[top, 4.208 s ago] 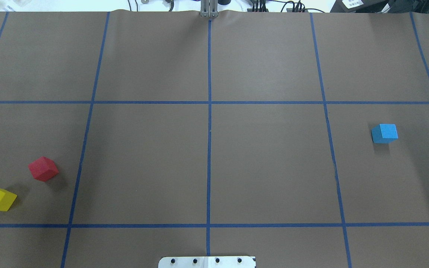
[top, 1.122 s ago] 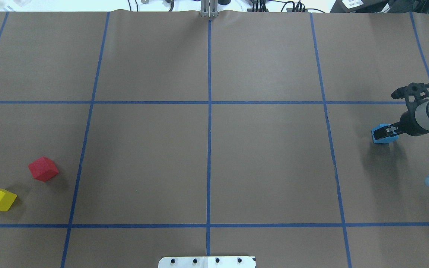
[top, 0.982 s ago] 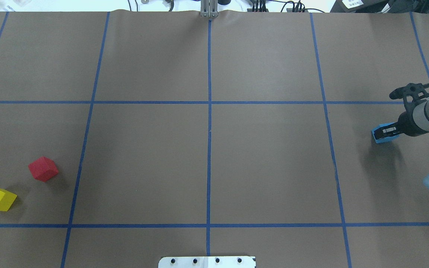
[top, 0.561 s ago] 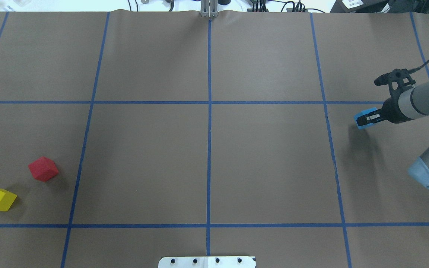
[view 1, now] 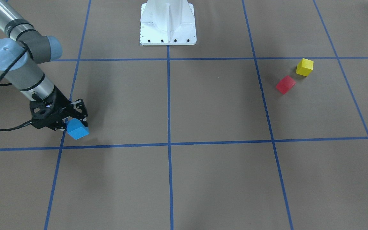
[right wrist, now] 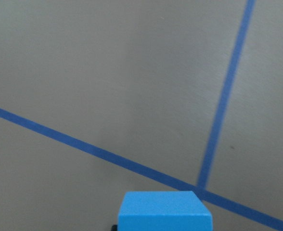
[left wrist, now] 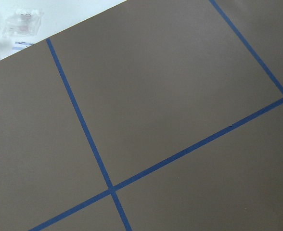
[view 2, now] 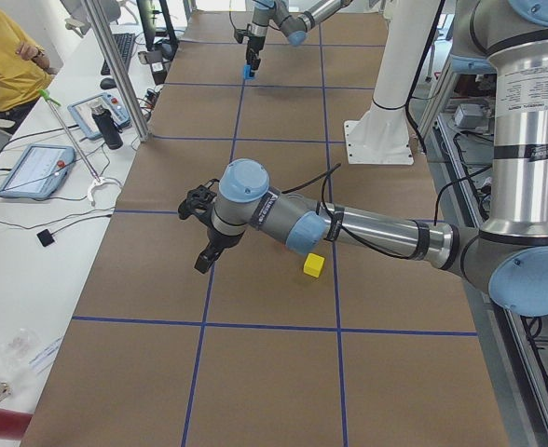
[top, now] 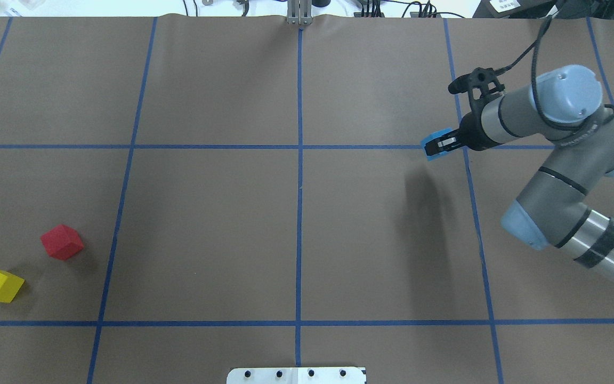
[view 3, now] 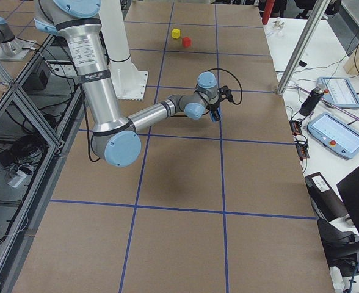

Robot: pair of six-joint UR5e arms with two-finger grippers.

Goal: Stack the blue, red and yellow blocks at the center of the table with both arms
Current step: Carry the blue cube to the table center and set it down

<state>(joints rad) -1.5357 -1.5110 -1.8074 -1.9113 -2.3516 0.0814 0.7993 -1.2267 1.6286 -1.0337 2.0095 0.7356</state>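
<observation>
Since the right hand [view 1: 75,120] grips the blue block [view 1: 78,131] clear of the counter [view 1: 216,108], near a tape crossing [right wrist: 199,187] well to the robot's right of centre, it should carry level to the middle tape line [top: 299,224], descend straight, seat the block flat and square, then release.

Robotics lab: tape-gridded table [top: 205,240], teach pendants [view 3: 335,135], aluminium posts [view 2: 117,70]

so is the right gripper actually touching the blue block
Touching. In the front-facing view the right gripper is clamped on the blue block, which hangs off the table. The overhead view shows the block's shadow lying well apart from it.
</observation>
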